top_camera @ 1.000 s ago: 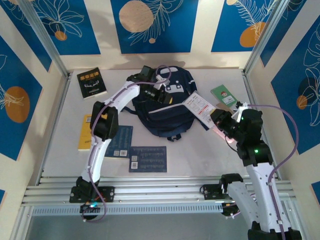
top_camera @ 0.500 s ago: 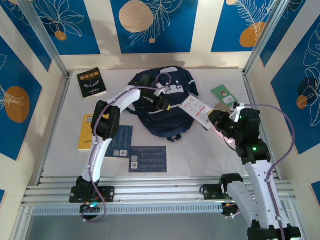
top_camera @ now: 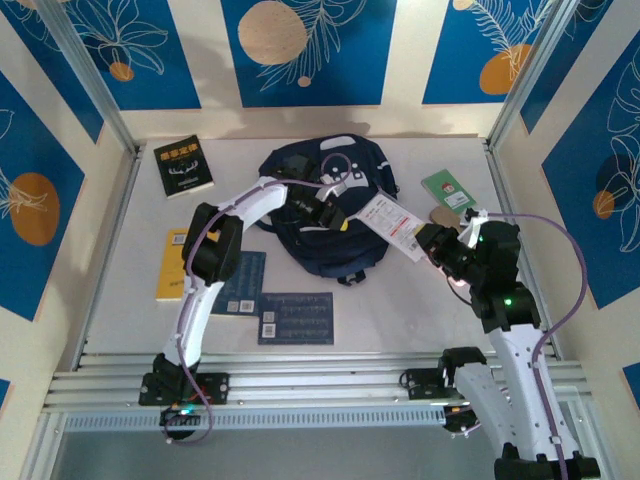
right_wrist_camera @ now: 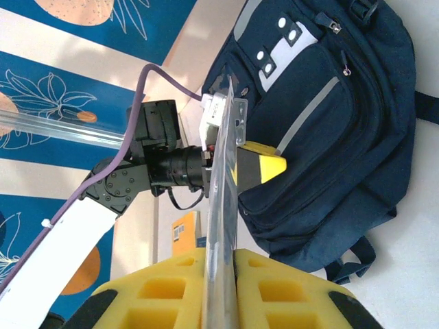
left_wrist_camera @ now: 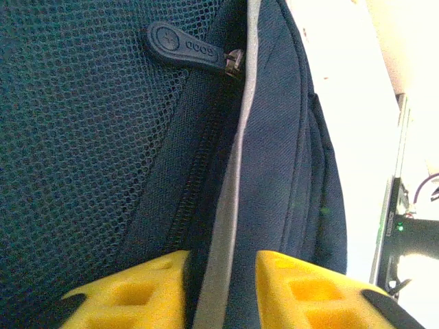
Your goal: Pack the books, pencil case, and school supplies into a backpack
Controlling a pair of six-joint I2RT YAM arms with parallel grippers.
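The left tool (left_wrist_camera: 221,274) is over the backpack (top_camera: 325,250) at its pale stripe, jaws open. The right tool (right_wrist_camera: 219,264) clamps the flat white packet (top_camera: 393,222) at the backpack's right edge. Two dark blue books (top_camera: 295,318) lie on the worktop (top_camera: 400,300) near the backpack.

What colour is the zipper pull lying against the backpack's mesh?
Navy blue; the zipper pull shows best in left wrist view.
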